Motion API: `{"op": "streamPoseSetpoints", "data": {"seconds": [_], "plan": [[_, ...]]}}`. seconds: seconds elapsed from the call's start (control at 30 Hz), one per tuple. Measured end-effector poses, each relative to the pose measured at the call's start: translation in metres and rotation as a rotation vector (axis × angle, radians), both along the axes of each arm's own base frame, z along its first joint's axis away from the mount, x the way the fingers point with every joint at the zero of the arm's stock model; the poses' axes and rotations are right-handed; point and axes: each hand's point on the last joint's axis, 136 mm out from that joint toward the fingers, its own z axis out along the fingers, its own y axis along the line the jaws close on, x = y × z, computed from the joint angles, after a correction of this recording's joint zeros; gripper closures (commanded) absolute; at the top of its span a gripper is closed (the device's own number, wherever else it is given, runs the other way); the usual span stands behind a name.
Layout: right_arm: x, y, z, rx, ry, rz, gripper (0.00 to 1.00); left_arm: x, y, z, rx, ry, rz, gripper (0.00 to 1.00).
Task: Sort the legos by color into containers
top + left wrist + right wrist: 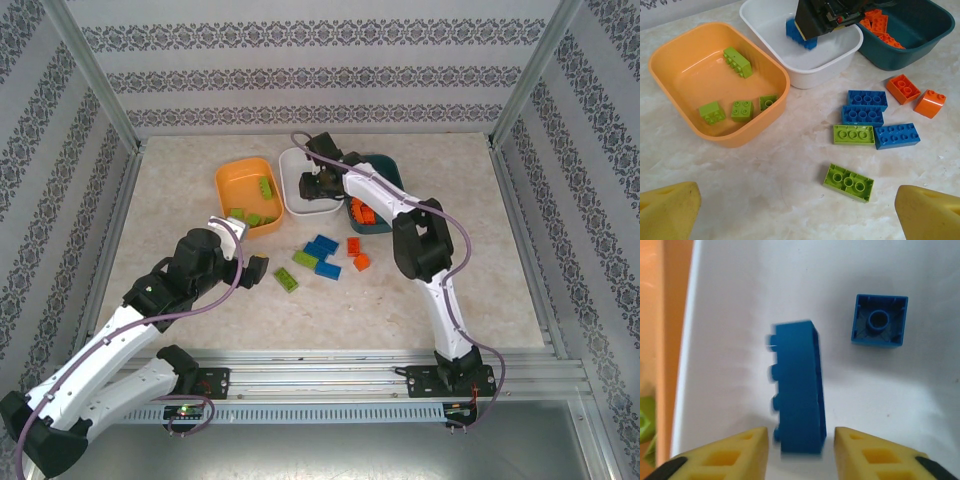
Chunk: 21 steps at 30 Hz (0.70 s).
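My right gripper (801,445) hangs over the white tub (725,300), open. A long blue lego (799,390) stands on edge between its fingers with a gap on each side, and it looks blurred. A small square blue lego (879,321) lies upside down in the same tub. From above, the right gripper (318,185) sits at the white tub (292,200). My left gripper (252,268) is open and empty over the table near a lime green lego (848,182). Several green legos (737,62) lie in the orange tub (720,142). Orange legos (880,25) lie in the teal tub (920,50).
Loose on the table in front of the tubs lie three blue legos (862,115), another green one (854,134) and two orange ones (903,88). Metal frame posts and patterned walls close in the table (470,280) on three sides.
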Motion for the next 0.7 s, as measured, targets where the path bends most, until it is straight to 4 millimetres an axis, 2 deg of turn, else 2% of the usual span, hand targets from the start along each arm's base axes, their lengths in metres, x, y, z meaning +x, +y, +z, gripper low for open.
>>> {"op": "streamPoseSetpoints", "data": {"seconds": [0.17,0.23,0.33,0.4,0.53,0.6,0.7], "plan": [[-0.001,-0.007,-0.002,-0.009,0.024,-0.008,0.47,0.000,-0.002,-0.002,-0.001,0.008,-0.007,0.00],[-0.004,-0.010,0.004,-0.007,0.022,-0.009,0.45,-0.001,-0.003,-0.003,-0.004,0.013,-0.015,0.00],[-0.025,-0.017,0.024,-0.007,0.017,-0.001,0.43,-0.001,-0.006,-0.006,-0.005,0.028,-0.026,0.00],[-0.048,-0.021,0.047,-0.002,-0.009,0.014,0.41,-0.001,-0.007,-0.007,-0.005,0.034,-0.030,0.00],[-0.112,-0.019,0.098,0.025,-0.084,0.084,0.38,-0.003,-0.005,0.000,-0.016,0.010,-0.027,0.00],[-0.144,-0.016,0.107,0.034,-0.107,0.126,0.37,-0.005,-0.001,0.010,-0.031,-0.026,-0.018,0.00],[-0.194,-0.010,0.095,0.026,-0.085,0.192,0.36,-0.010,0.007,0.029,-0.062,-0.098,0.001,0.00]]}}
